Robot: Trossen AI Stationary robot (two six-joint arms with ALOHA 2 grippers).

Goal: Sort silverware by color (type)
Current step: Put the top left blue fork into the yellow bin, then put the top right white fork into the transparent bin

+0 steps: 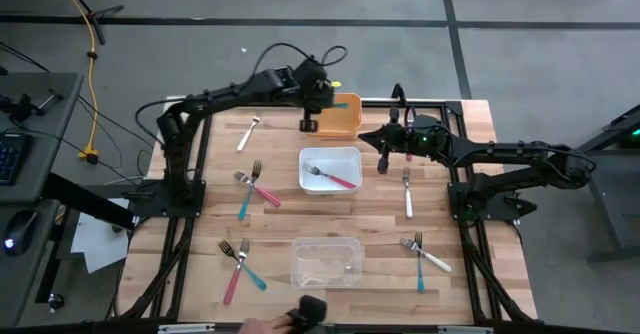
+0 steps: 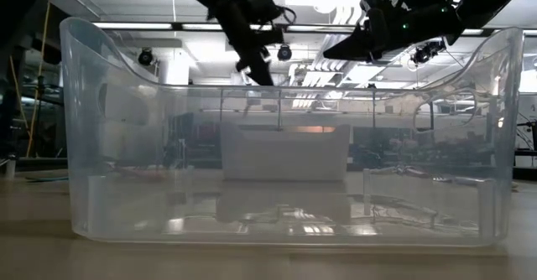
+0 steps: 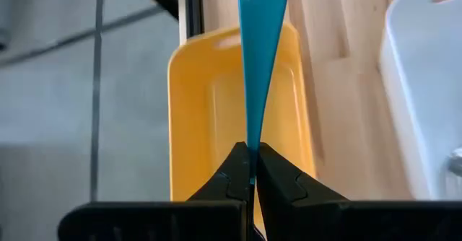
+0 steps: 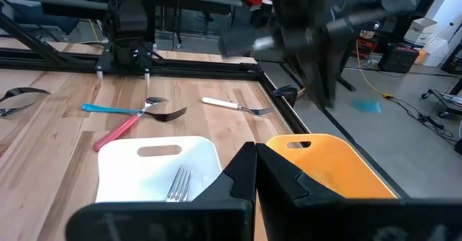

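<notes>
Three bins: orange bin (image 1: 343,115), white, clear. Left gripper (image 3: 252,170) grasps a teal fork (image 3: 260,46); right gripper (image 4: 254,170) clenched, empty.

a light, striped wooden table (image 1: 200,264) carries an orange bin (image 1: 343,115) at its far edge, a white bin (image 1: 331,168) at its centre and a clear bin (image 1: 325,261) toward its near edge. the black left gripper (image 3: 250,170) pinches a teal-blue fork handle (image 3: 258,46) above the orange bin, and a fork with a pink-red handle (image 1: 335,178) and silver head lies in the white bin. scattered forks have silver heads with white handles (image 1: 408,196), teal-blue handles (image 1: 243,205) and pink-red handles (image 1: 232,282); the right gripper (image 1: 383,162) is black too.
</notes>
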